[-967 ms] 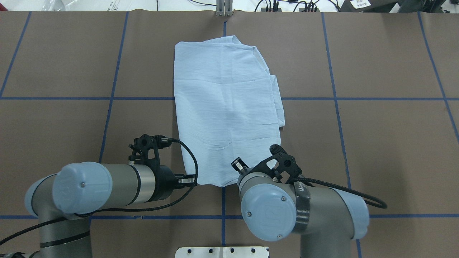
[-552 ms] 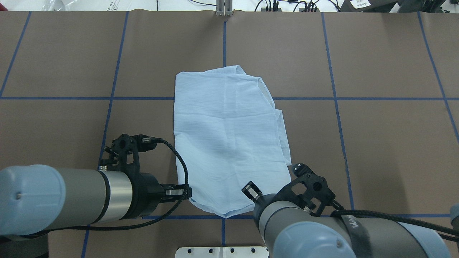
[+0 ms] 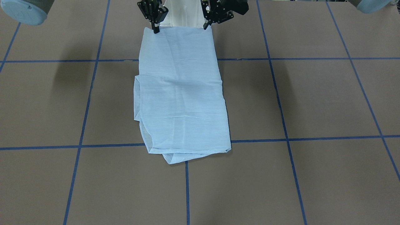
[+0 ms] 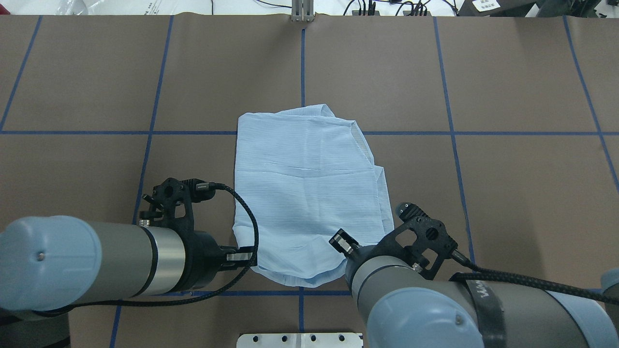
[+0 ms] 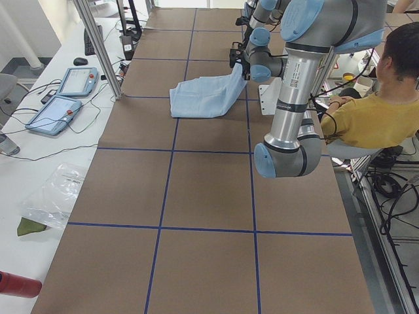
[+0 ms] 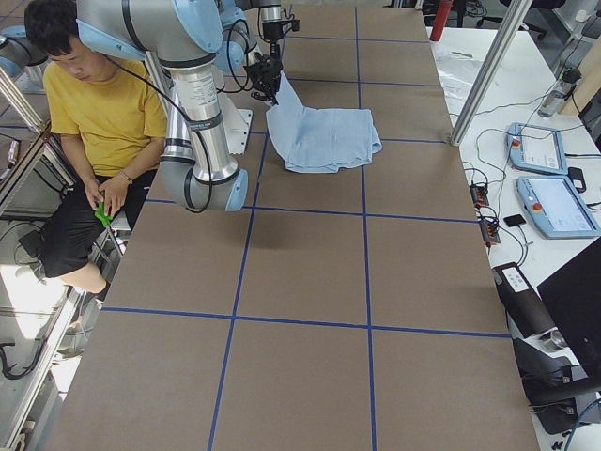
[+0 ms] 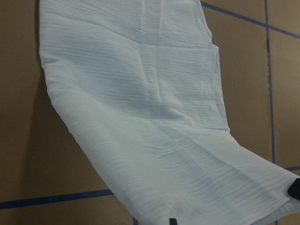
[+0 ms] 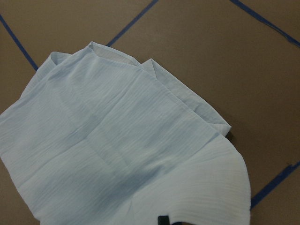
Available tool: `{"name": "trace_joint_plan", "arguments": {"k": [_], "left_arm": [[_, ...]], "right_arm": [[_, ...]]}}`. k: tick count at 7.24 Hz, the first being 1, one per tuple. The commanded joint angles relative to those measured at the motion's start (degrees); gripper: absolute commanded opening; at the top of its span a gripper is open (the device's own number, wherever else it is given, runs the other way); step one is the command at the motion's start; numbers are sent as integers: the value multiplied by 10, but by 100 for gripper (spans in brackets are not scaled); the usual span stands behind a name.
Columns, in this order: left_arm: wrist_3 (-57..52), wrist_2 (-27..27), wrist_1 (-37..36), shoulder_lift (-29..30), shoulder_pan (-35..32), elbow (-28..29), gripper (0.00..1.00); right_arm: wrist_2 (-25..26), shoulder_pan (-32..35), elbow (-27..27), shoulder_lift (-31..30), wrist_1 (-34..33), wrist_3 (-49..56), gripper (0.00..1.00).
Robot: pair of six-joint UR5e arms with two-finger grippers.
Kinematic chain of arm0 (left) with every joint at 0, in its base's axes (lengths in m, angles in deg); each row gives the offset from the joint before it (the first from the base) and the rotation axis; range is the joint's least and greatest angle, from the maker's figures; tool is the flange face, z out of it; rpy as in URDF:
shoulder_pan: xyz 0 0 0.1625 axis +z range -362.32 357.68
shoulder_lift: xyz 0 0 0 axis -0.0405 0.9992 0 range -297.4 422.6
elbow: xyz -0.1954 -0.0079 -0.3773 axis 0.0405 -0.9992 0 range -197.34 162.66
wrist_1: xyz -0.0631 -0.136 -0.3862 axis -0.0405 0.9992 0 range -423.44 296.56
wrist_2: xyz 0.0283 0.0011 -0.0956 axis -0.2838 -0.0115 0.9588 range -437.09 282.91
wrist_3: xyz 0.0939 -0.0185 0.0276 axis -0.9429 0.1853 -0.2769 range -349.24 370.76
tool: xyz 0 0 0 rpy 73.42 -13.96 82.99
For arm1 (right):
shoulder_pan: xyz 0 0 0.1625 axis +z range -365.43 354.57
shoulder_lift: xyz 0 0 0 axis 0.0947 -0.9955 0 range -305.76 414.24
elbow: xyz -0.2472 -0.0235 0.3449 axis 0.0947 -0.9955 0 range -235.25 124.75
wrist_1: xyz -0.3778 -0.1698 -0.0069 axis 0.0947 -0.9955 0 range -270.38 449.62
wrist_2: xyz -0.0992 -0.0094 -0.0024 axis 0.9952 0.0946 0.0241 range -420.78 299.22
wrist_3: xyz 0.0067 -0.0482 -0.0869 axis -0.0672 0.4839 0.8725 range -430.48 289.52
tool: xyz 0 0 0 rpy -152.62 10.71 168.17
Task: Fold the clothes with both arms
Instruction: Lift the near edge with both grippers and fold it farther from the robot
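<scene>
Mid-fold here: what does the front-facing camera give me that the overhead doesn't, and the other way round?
Front-facing only: the left claw and right claw tips pinching the robot-side corners of the shirt. Overhead only: the left arm and right arm with their cables, and that held edge sagging between them. Both: the shirt folded into a long strip on the brown table.

You've got left gripper (image 3: 206,27) and right gripper (image 3: 155,30) level, side by side, raised, jaws pinched on shirt (image 3: 181,93).
</scene>
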Motion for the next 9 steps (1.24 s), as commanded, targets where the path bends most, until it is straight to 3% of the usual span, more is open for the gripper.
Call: {"name": "trace_joint_plan", "arguments": {"k": [1, 3, 4, 6, 9], "left_arm": [[-52, -1, 1, 26, -68, 65, 0], [-83, -1, 7, 76, -129, 156, 0], [-102, -1, 13, 103, -151, 201, 0], [-128, -2, 96, 132, -181, 309, 0], [-134, -4, 180, 169, -201, 449, 0]], "right_arm": [[3, 71, -98, 9, 110, 64, 0], [0, 125, -198, 29, 195, 114, 0], [-2, 145, -229, 45, 203, 130, 0], [-9, 167, -305, 91, 204, 149, 0], [-31, 208, -474, 135, 348, 191, 0]]}}
